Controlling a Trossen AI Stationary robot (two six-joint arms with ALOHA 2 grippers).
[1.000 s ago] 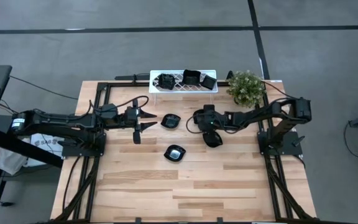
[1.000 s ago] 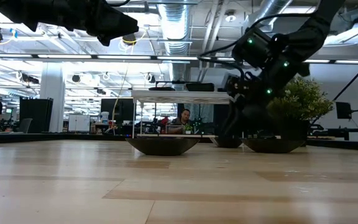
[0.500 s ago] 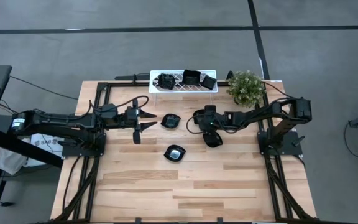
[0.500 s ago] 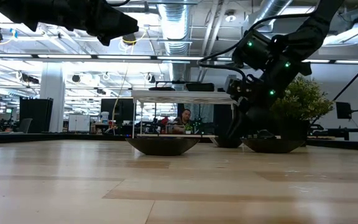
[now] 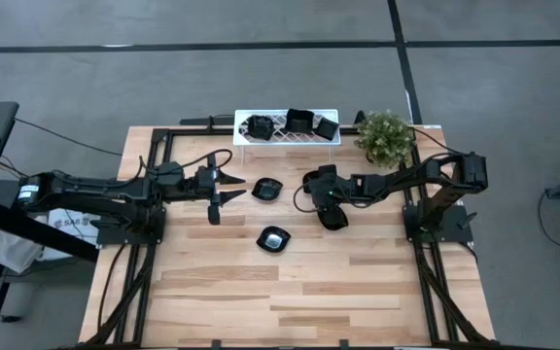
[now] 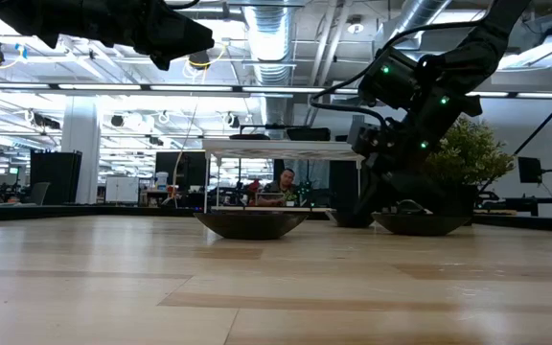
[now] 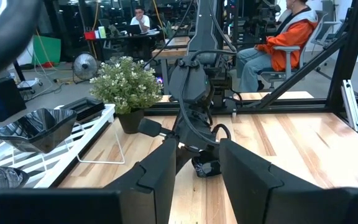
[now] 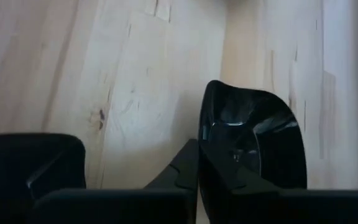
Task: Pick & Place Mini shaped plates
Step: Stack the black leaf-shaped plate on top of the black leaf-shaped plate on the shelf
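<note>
Four mini shaped plates lie on the wooden table: one (image 5: 267, 190) between the arms, one (image 5: 275, 238) nearer the front, and two by my right gripper (image 5: 325, 204). My right gripper is shut on one of those two plates. Several more black plates (image 5: 299, 121) sit on the white lattice rack (image 5: 261, 139) at the far edge. My left gripper (image 5: 229, 187) hovers open to the left of the middle plate, with nothing between its fingers (image 7: 160, 168). My right gripper pinches the plate's rim (image 8: 202, 134) on its front side, one finger (image 8: 232, 180) inside the bowl and the other (image 8: 179, 167) outside. The fingers slant down from above. The plate's underside (image 6: 420, 225) rests on the table.
A potted plant (image 5: 385, 136) stands at the far right corner beside the rack. A black frame (image 5: 154, 146) borders the table's left, right and far sides. Bare wood (image 5: 290, 292) fills the near half. People sit in the room beyond.
My right gripper has shut on the rim of the plate below it, staying nearly in place. The plate still lies on the table.
</note>
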